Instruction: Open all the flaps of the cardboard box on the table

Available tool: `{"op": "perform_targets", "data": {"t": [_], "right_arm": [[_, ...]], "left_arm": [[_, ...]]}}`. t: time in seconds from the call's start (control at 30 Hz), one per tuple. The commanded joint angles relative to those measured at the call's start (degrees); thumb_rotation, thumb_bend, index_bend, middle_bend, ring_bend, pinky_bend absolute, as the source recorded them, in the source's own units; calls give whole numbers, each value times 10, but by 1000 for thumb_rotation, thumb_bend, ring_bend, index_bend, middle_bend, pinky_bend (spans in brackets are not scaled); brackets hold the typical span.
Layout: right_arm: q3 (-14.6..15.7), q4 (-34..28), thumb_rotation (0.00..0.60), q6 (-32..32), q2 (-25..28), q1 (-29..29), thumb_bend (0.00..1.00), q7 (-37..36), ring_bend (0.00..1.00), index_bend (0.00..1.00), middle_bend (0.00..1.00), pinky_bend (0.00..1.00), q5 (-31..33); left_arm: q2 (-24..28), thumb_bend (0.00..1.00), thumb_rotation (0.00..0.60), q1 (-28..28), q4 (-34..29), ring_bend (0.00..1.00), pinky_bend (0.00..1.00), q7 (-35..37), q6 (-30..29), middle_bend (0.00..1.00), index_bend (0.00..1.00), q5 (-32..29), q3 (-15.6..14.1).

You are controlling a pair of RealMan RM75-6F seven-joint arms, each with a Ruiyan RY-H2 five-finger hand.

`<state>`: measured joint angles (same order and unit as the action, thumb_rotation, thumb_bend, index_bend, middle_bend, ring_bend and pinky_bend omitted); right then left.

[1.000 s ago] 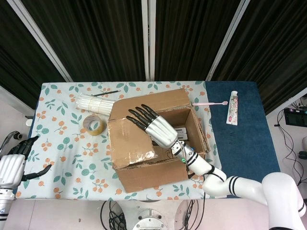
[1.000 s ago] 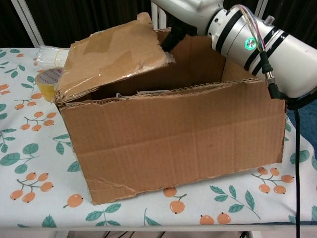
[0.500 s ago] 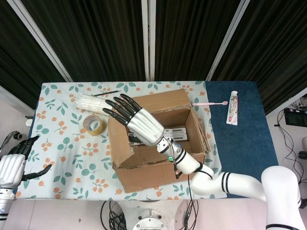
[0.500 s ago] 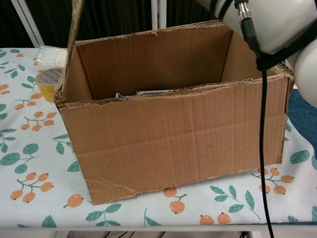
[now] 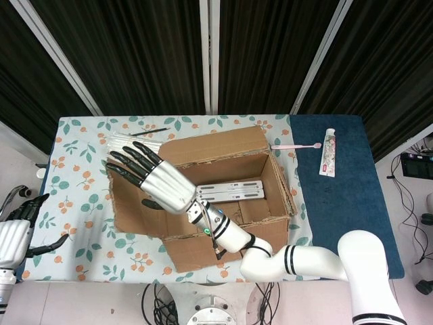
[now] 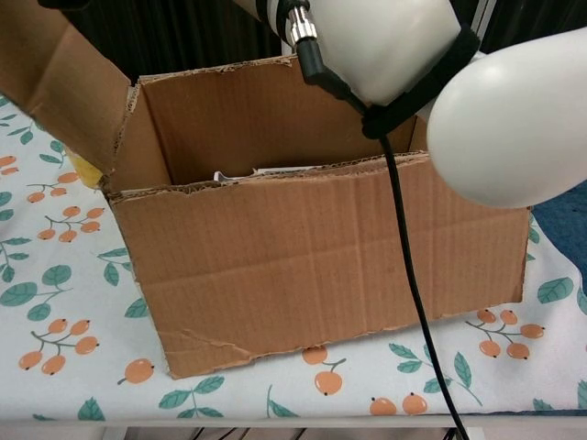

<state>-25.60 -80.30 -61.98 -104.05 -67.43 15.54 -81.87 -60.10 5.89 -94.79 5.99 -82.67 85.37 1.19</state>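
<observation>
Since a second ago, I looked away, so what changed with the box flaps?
The right hand, fingers spread, swept leftward and pushed the left flap from lying over the cardboard box to folded outward. The box, the toothpaste and the left hand stayed put.

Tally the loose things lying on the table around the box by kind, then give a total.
Toothpaste tube: 1
Toothbrush: 1
Bundle of white sticks: 1
Pen: 1
Roll of tape: 1
Total: 5 outside the cardboard box. Anything beneath the opened flap under the right hand is hidden.
</observation>
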Motion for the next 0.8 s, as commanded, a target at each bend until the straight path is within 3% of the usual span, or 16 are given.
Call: {"op": "perform_targets", "data": {"t": [0.03, 0.13, 0.23, 0.43, 0.53, 0.63, 0.8], "right_arm": [[6, -3, 600, -13, 11, 12, 44, -6, 0, 0, 0, 0, -2], [15, -22, 600, -27, 39, 31, 48, -5, 0, 0, 0, 0, -9], [36, -76, 600, -41, 105, 72, 88, 20, 0, 0, 0, 0, -17], [112, -300, 600, -62, 344, 215, 133, 224, 0, 0, 0, 0, 68], [154, -374, 600, -128, 436, 301, 133, 243, 0, 0, 0, 0, 79], [193, -374, 600, -180, 477, 369, 133, 191, 0, 0, 0, 0, 44], [274, -290, 600, -261, 486, 486, 130, 90, 0, 0, 0, 0, -20]], "left_arm": [[0, 148, 286, -1, 1, 129, 239, 2, -1, 120, 84, 0, 0], [0, 148, 284, -2, 2, 129, 239, 4, -3, 119, 84, 2, 0], [0, 148, 282, -3, 4, 129, 238, 6, -5, 119, 85, 2, 1], [-3, 147, 284, -1, 7, 129, 238, -3, -11, 120, 84, 12, 3], [-8, 148, 284, 2, 5, 129, 238, -20, -15, 120, 84, 19, 5], [-13, 147, 286, 5, 0, 129, 238, -36, -18, 120, 84, 25, 6], [-24, 147, 288, 8, -6, 129, 238, -68, -25, 120, 84, 35, 8]]}}
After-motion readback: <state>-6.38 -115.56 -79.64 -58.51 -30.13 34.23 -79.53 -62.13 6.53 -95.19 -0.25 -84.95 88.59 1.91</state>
